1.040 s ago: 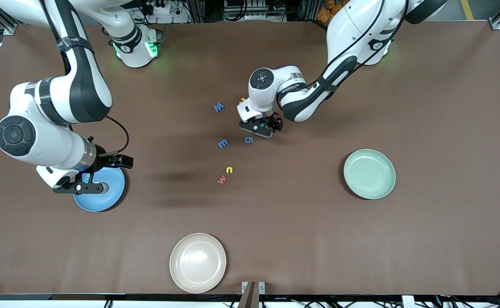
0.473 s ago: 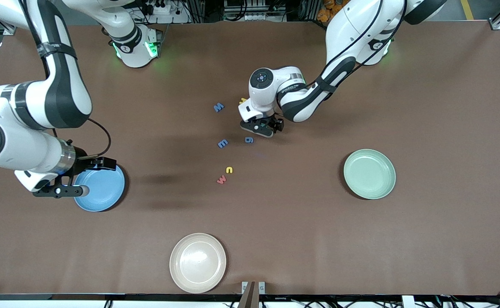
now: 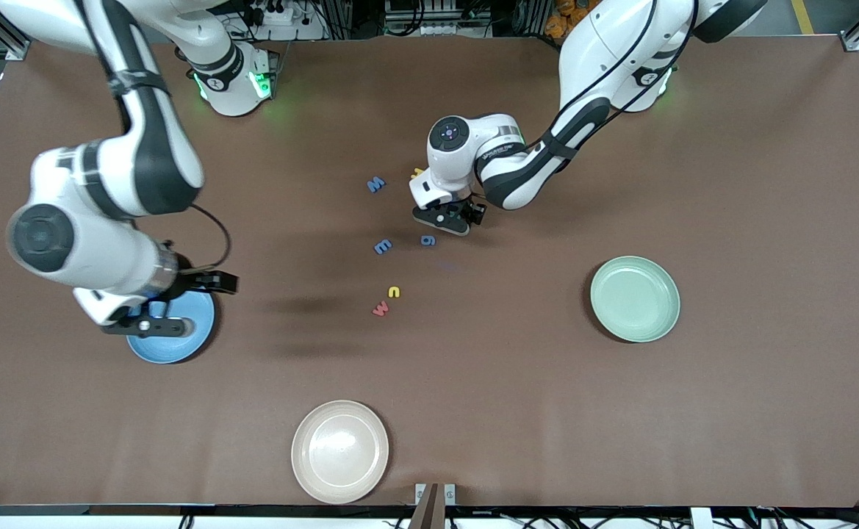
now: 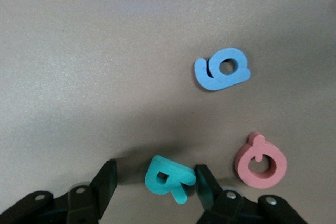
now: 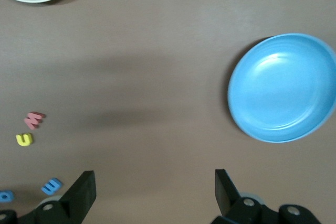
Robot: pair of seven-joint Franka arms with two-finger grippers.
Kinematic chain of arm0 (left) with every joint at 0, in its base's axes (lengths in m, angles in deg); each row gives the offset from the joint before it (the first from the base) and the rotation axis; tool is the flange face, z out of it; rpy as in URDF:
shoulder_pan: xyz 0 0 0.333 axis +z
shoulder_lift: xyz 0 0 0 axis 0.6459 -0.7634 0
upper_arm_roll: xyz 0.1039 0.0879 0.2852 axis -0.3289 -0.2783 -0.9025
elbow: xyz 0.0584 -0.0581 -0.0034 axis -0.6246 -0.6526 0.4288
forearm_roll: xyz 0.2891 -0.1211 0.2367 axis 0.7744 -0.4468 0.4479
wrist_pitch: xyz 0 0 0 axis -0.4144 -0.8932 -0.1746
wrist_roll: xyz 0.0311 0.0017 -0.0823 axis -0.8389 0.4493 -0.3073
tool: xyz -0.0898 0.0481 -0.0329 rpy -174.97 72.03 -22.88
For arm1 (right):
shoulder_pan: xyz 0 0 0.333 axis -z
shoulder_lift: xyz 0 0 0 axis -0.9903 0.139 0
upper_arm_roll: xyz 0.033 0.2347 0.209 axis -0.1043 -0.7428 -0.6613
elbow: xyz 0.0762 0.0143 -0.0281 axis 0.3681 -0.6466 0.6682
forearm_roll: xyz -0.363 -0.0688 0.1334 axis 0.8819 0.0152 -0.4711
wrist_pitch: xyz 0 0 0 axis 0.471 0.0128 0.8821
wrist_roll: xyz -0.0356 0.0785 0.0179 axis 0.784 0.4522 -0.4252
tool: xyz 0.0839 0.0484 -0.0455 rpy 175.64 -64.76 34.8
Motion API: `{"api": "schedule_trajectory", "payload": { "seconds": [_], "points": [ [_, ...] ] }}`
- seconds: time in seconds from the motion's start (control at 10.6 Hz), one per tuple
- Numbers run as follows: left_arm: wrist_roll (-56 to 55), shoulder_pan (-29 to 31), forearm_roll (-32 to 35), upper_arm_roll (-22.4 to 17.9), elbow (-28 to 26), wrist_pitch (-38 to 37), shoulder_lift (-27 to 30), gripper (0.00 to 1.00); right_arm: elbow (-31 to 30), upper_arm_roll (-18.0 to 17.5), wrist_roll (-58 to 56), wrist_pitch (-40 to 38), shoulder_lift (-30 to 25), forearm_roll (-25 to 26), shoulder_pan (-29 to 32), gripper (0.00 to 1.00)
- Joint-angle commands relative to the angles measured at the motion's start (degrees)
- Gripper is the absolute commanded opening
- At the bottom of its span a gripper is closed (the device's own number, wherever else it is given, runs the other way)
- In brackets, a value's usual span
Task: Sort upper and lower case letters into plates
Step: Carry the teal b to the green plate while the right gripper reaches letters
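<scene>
The left claw (image 4: 155, 182) is straddling the teal R (image 4: 169, 177), fingers part-open; it is probably light foam, best pinched across its stem. The right claw (image 5: 152, 187) is hanging wide beside the blue plate (image 5: 283, 87).

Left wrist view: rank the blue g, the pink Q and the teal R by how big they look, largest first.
1. blue g and pink Q: they look about alike, so no ranking between them.
2. teal R: looks slightly smaller, though it appears tilted.

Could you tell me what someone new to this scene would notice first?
Probably the left gripper down on the table among the scattered letters, its jaws either side of a teal letter R, with one jaw touching it. Next, the right gripper over the blue plate, jaws open and empty.
</scene>
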Motion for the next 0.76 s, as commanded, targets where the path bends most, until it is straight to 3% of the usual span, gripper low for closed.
{"api": "schedule_trajectory", "payload": {
  "seconds": [0.0, 0.28, 0.38, 0.66],
  "points": [
    [-2.5, -0.4, 2.4, -0.6, -0.2, 0.2, -0.3, 0.48, 1.2, 0.3, 6.6, 3.8, 5.3, 0.0, -4.0, 1.0],
    [-2.5, -0.2, 2.4, -0.5, 0.0, 0.2, -0.3, 0.06, 1.2, 0.3, 9.9, 7.1, 9.0, 0.1, -9.6, 1.0],
    [-2.5, 0.4, 2.4, -0.5, 0.2, 0.2, 0.0, 0.0, 1.0, 0.2, 10.0, 8.9, 9.9, -0.1, -11.2, 1.0],
    [-2.3, 3.9, 2.1, -0.5, 0.4, -0.2, 4.4, 0.0, 0.7, 0.2, 9.3, 11.4, 11.3, -0.3, -16.8, 1.0]
  ]
}}
